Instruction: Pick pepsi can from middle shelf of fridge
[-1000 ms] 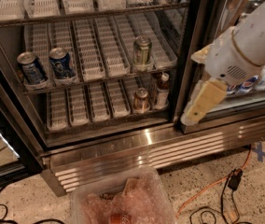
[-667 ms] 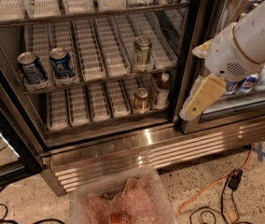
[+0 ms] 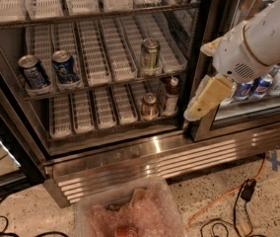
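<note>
Speckled stone floor lies below the open fridge, whose middle shelf carries the pepsi can at ten o'clock of the view, just beside a paler blue-and-white can at its nine o'clock, a greenish-gold can well apart at its three o'clock. The gripper hangs at three o'clock of the view, before the fridge's dark frame, well apart from the pepsi can; it is spread open.

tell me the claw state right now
claw: open; it is by the fridge frame, right of the middle shelf
</note>
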Robot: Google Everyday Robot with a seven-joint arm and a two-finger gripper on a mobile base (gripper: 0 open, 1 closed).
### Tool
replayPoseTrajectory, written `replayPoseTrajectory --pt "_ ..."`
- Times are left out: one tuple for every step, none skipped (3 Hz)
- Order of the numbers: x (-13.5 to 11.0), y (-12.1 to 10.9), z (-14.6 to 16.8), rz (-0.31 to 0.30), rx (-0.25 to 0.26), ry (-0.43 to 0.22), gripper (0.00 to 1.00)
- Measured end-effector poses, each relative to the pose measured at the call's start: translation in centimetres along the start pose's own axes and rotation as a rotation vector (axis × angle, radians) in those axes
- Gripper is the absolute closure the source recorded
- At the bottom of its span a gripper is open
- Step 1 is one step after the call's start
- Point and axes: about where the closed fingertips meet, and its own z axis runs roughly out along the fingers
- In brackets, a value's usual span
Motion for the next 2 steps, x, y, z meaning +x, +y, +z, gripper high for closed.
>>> replayPoseTrajectory --pt "-3.4 -1.8 4.5 0.039 0.015 -0.117 0.00" --pt "-8.5 -4.0 9.0 0.064 0.032 -0.274 0.00"
